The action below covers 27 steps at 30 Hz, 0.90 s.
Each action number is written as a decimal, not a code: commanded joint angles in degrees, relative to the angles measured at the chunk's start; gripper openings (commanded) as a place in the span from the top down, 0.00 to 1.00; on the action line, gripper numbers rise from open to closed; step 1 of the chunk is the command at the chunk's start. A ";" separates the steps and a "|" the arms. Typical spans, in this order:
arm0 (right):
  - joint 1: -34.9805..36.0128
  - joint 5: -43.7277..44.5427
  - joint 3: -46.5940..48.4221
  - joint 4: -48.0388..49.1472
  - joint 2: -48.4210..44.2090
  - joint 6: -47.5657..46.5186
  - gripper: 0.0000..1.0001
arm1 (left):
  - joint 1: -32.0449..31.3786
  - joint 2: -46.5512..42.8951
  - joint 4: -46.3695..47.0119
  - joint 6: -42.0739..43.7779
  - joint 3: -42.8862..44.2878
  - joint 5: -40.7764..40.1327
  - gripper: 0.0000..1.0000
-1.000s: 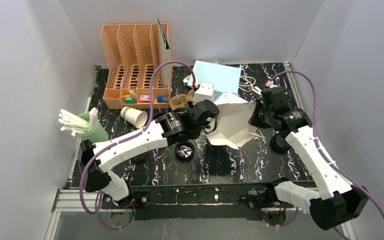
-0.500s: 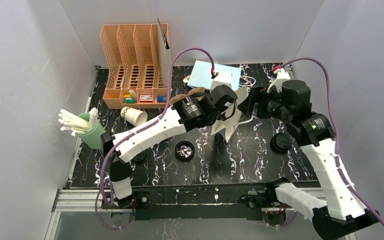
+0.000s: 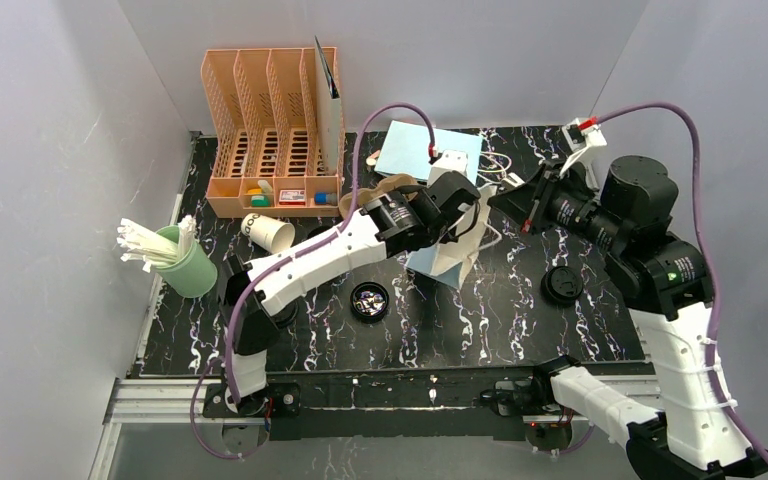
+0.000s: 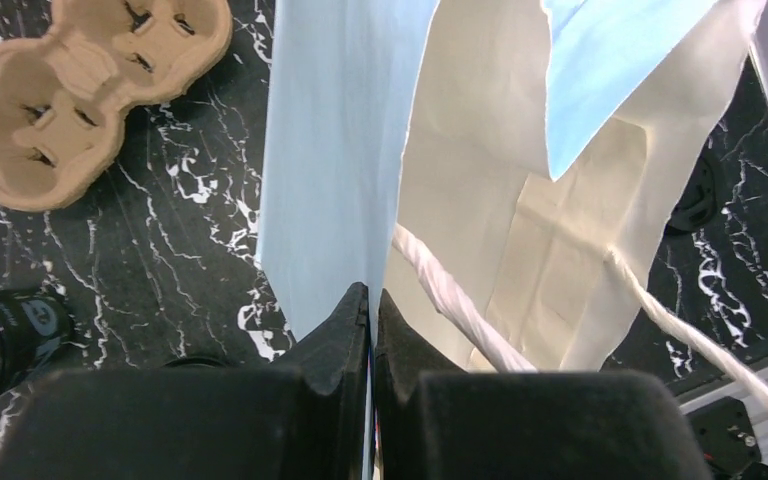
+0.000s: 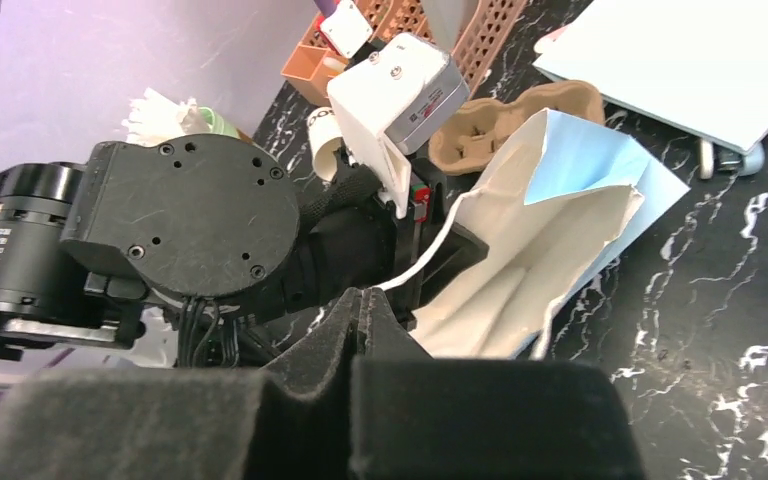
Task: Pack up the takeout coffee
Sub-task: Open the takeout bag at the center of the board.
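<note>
The light-blue paper bag [image 3: 447, 258] hangs open between my grippers, its white inside showing in the left wrist view [image 4: 480, 200]. My left gripper [image 3: 463, 205] is shut on the bag's blue wall edge [image 4: 332, 150]. My right gripper [image 3: 512, 205] is shut on a white handle [image 5: 430, 255] of the bag [image 5: 550, 230]. A lidded dark cup [image 3: 563, 285] stands to the right of the bag. Another dark round cup [image 3: 370, 300] stands to its left. A dark cup [image 4: 0, 340] shows at the lower left of the left wrist view. The brown pulp carrier [image 4: 70, 90] lies behind the bag.
A second flat light-blue bag [image 3: 430, 150] lies at the back. An orange desk organizer [image 3: 270, 130] stands at the back left. A white paper cup [image 3: 268, 232] lies on its side, and a green cup [image 3: 188, 265] of white sticks stands at the left edge.
Both grippers have risen and moved toward the back with the bag. The bag has gone from lying spread and flat to hanging narrower and upright. The right arm has swung up and right.
</note>
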 commanded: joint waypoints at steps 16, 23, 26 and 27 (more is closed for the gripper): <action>9.29 18.77 -16.84 12.56 6.40 12.95 0.99 | 2.74 -11.19 12.71 -8.90 -11.06 7.05 1.00; 21.68 42.39 -15.28 9.33 12.30 14.73 0.99 | 2.89 -14.12 15.64 -10.60 -13.78 6.50 1.00; 25.14 47.41 -17.51 12.10 12.36 15.06 0.99 | 3.13 -14.88 16.12 -10.94 -14.07 7.24 1.00; 25.83 48.40 -17.80 12.69 12.48 15.19 0.99 | 3.21 -15.07 16.19 -11.07 -14.10 7.47 1.00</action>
